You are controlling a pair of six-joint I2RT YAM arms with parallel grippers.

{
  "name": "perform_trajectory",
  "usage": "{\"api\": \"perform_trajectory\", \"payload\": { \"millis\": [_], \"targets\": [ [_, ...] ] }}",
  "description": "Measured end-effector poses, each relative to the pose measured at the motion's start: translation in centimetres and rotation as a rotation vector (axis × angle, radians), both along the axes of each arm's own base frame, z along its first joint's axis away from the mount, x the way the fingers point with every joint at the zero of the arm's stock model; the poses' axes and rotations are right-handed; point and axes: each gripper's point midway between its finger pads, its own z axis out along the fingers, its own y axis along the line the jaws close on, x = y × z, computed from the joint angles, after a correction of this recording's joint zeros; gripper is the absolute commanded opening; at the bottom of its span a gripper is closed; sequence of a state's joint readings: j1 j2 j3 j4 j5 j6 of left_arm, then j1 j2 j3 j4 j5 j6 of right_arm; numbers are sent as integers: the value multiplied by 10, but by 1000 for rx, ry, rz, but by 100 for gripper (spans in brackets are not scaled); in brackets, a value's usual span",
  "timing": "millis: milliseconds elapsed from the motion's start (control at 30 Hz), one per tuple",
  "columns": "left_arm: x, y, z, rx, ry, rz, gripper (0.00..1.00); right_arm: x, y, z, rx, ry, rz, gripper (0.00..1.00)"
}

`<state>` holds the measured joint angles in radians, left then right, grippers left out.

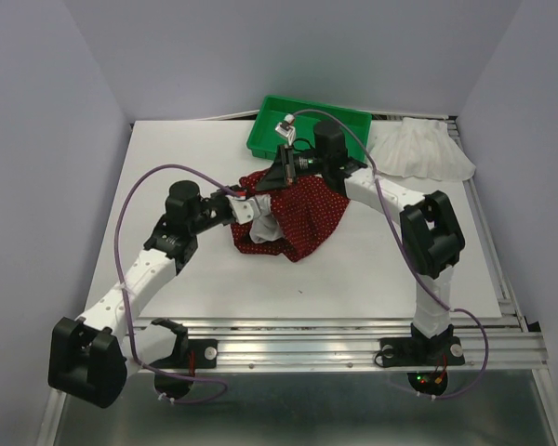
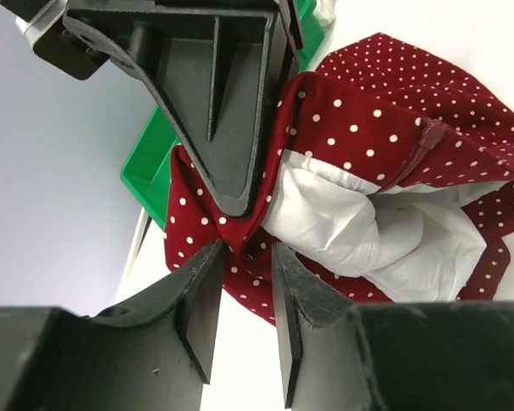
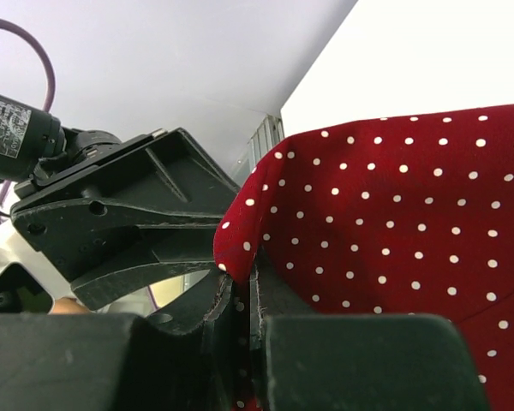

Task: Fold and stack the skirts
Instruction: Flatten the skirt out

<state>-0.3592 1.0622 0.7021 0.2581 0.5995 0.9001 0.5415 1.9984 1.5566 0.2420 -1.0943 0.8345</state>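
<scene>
White-dotted and bunched in a loose heap, the dark red skirt (image 1: pixel 307 223) is lying in the middle of the white table (image 1: pixel 167 177), with its white lining (image 2: pixel 343 223) spilling out on the side nearer the arms. Two robot arms are meeting at the heap's far left corner. The right gripper (image 3: pixel 244 300), reaching in from the right, is pinching a fold of the dotted fabric between jaws pressed tight together, and the cloth is standing up from that pinch in a raised peak. The left gripper (image 2: pixel 246 253), coming in from the left, is sitting just beside it with its jaws partly apart (a narrow gap, not a wide one). The skirt's red edge is lying between the two fingertips, and whether they are pressing it cannot be told from the wrist view. At the far edge of the table, the green tray (image 1: pixel 265 139) is sitting just beyond the two grippers. To the tray's right, the white skirt (image 1: pixel 418 153) is lying spread out near the table's far right corner, well apart from the red one and touched by neither arm.
</scene>
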Motion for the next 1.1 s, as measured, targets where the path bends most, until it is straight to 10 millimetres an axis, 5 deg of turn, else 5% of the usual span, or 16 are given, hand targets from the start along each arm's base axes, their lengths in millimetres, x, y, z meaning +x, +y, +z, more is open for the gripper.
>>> {"api": "perform_trajectory", "payload": {
  "millis": [300,433,467,500,533,633,767,867,967,1033,1100],
  "targets": [
    [3,-1,0,2,-7,14,38,-5,-2,-7,-1,4,22,1],
    [2,-2,0,-1,-2,13,16,-6,-1,-8,-1,-5,26,1],
    [2,-4,-1,-3,5,11,0,-6,-1,-8,-1,-8,28,2],
    [1,-5,-3,-2,8,8,0,-6,-1,-8,-1,-10,28,3],
    [1,-6,-4,0,16,10,0,-6,-1,-8,0,-14,30,9],
    [5,-5,-4,-11,40,36,0,-1,0,-7,2,-29,28,67],
    [14,-7,1,-59,134,93,0,13,-9,-4,7,-43,-4,89],
    [27,-8,4,-109,236,173,0,43,-37,-9,-7,-62,-97,92],
    [40,-6,2,-154,343,267,0,90,-92,-22,-65,-68,-274,91],
    [51,-6,-3,-181,426,332,0,122,-155,-38,-160,-84,-442,85],
    [63,-8,-16,-214,546,417,0,132,-205,-54,-281,-107,-567,80]
  ]
}}
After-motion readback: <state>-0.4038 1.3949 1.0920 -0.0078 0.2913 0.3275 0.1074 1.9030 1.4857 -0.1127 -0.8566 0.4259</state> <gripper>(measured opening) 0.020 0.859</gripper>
